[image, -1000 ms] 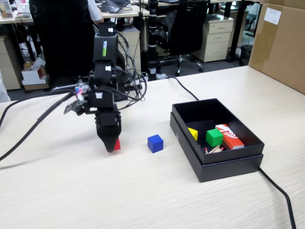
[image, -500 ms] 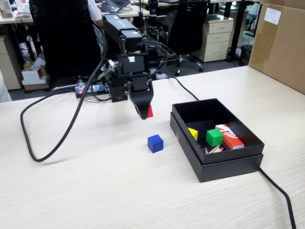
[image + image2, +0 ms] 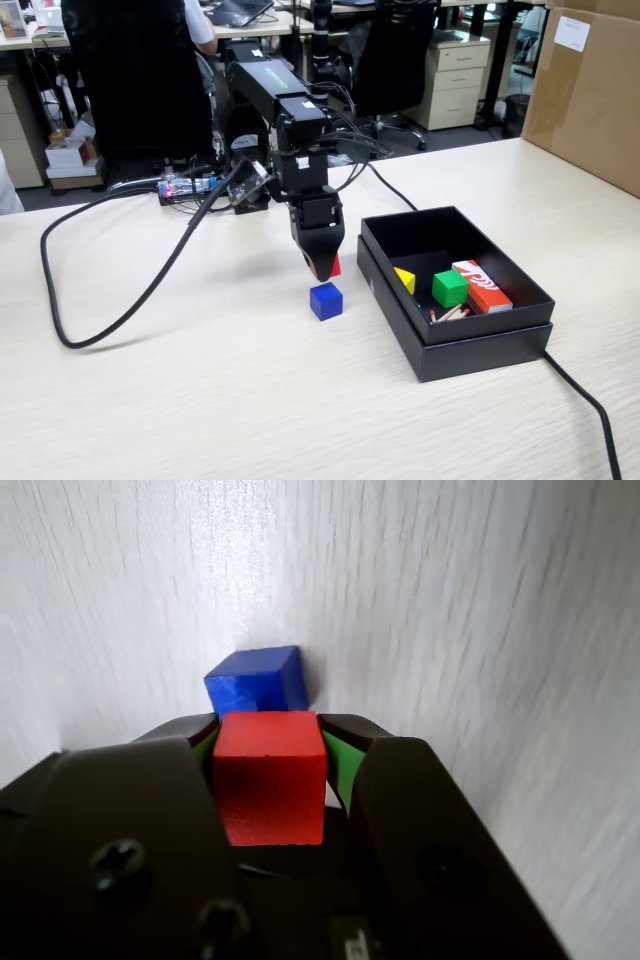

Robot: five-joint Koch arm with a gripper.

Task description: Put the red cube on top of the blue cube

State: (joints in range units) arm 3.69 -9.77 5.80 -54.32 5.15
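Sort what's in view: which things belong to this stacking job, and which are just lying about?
Job:
- small matte red cube, clamped in the pincer
- small matte dark-blue cube, on the table

Lying about:
- open black box
- inside: yellow wedge, green cube, red-orange rectangular box

Office room, evenly lit. Pale wood-grain table [image 3: 200,400] in foreground. Behind it: black chair [image 3: 140,80], beige drawer cabinet [image 3: 455,85], desks [image 3: 250,25] along the back, grey floor [image 3: 400,140]. Large cardboard box [image 3: 590,95] stands at the table's right edge.
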